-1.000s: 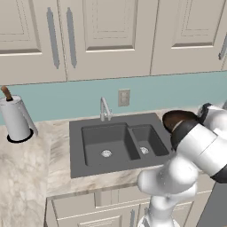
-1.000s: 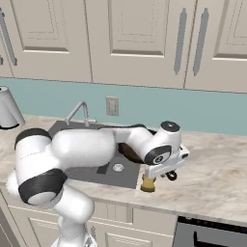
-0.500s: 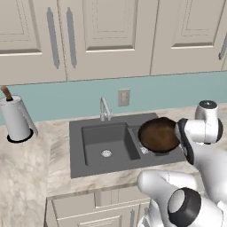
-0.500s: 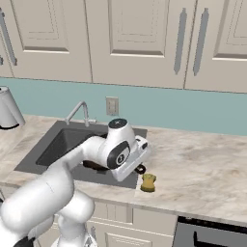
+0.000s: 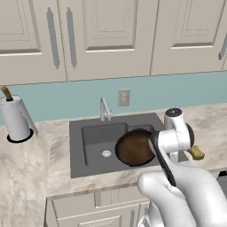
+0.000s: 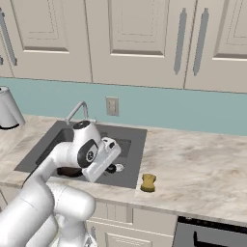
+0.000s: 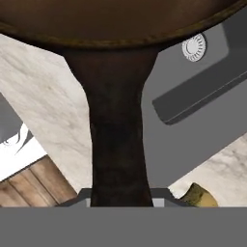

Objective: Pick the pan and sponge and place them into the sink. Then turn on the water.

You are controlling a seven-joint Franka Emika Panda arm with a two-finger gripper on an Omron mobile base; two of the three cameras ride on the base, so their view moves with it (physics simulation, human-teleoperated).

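— While the round dark-brown frying pan (image 5: 134,147) hangs over the dark grey double-basin sink (image 5: 88,141) at frame centre, where's the claw (image 5: 165,150)?
— Clamped on its black handle (image 7: 117,140); the long axis runs from the claw toward frame left, and the small yellow sponge (image 6: 148,182) lies lower right

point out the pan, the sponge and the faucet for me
pan (image 5: 134,147), left base view, on its round dark-brown body above the sink.
sponge (image 6: 148,182), right base view, on the yellow block's top, on the counter.
faucet (image 6: 77,110), right base view, on its angled spout.
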